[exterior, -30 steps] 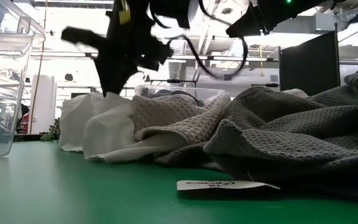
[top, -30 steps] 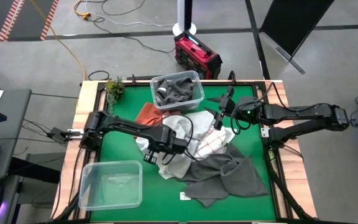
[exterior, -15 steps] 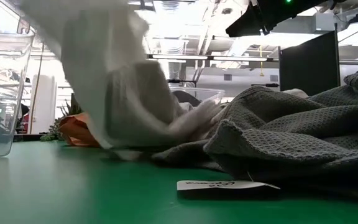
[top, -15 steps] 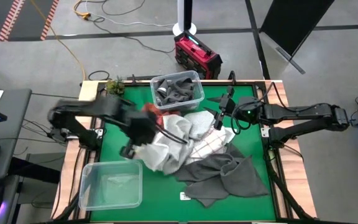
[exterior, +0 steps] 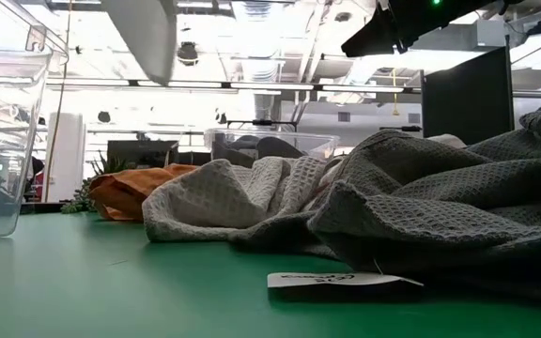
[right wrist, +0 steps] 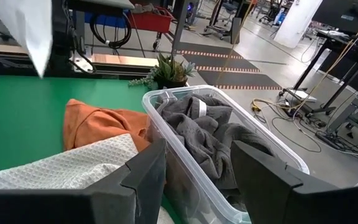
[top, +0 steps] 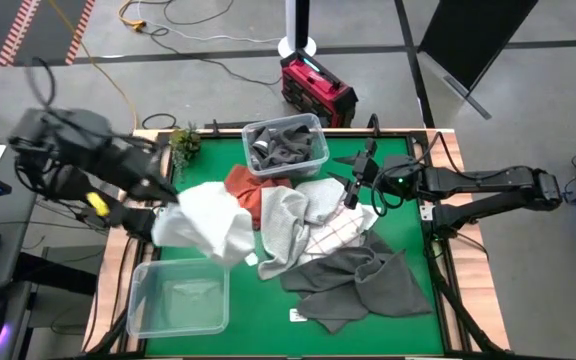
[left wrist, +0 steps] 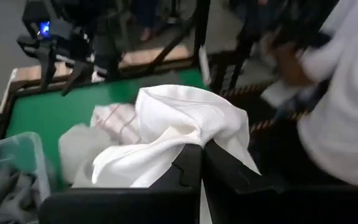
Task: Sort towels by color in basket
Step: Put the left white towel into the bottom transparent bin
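Note:
My left gripper [top: 158,218] is raised over the table's left side, shut on a plain white towel [top: 208,228] that hangs above the far edge of an empty clear bin [top: 178,297]. On the green table lie a rust orange towel [top: 243,185], a light grey towel [top: 283,225], a white towel with red grid lines [top: 335,232] and a dark grey towel [top: 360,282], overlapping in one pile. A second clear bin [top: 286,145] at the far edge holds dark grey towels. My right gripper [top: 353,185] hovers open near that bin, nothing between its fingers [right wrist: 145,171]. My left gripper pinches a bunched fold of the white towel [left wrist: 188,138] between its two shut fingers [left wrist: 185,165]. The fingers slant downward, coming from the table's left side. The towel is lifted clear of the table, and its loose end [exterior: 148,38] hangs slack below.
A small potted plant [top: 185,142] stands at the far left corner. A white label [exterior: 327,279] lies on the green mat near the front edge. A person in white [left wrist: 347,93] shows beyond the table in the left wrist view. A red box [top: 316,88] sits on the floor behind.
My left gripper has risen from the pile and swung toward the table's left edge, tipping from pointing down to a slant. The white towel has come with it, lifted clear of the pile. The orange and light grey towels beneath now lie uncovered.

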`<action>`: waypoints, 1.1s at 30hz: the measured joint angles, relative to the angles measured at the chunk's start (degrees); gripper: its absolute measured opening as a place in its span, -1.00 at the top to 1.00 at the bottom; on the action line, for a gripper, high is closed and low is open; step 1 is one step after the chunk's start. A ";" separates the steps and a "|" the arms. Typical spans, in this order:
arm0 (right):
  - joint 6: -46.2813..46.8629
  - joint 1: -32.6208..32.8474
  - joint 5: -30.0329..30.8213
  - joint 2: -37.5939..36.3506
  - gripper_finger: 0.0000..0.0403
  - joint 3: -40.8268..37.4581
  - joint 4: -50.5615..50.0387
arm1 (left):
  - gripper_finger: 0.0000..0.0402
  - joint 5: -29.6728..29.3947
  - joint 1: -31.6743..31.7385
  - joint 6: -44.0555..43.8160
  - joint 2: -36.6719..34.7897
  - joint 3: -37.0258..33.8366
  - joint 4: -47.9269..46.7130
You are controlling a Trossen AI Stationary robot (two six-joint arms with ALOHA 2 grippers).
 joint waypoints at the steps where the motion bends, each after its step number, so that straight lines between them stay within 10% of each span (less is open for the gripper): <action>1: 0.00 0.00 0.00 0.00 -0.06 0.00 -0.01 | 1.00 0.07 -0.71 -0.03 -0.88 -0.47 0.18; 15: 1.25 -1.30 0.04 0.07 -0.06 0.00 -0.84 | 1.00 10.04 -8.12 -13.29 1.02 -2.84 -3.78; 33: 2.45 -1.55 0.02 0.11 -0.06 0.00 -3.23 | 1.00 -4.34 -23.00 -37.32 3.93 -12.57 -12.46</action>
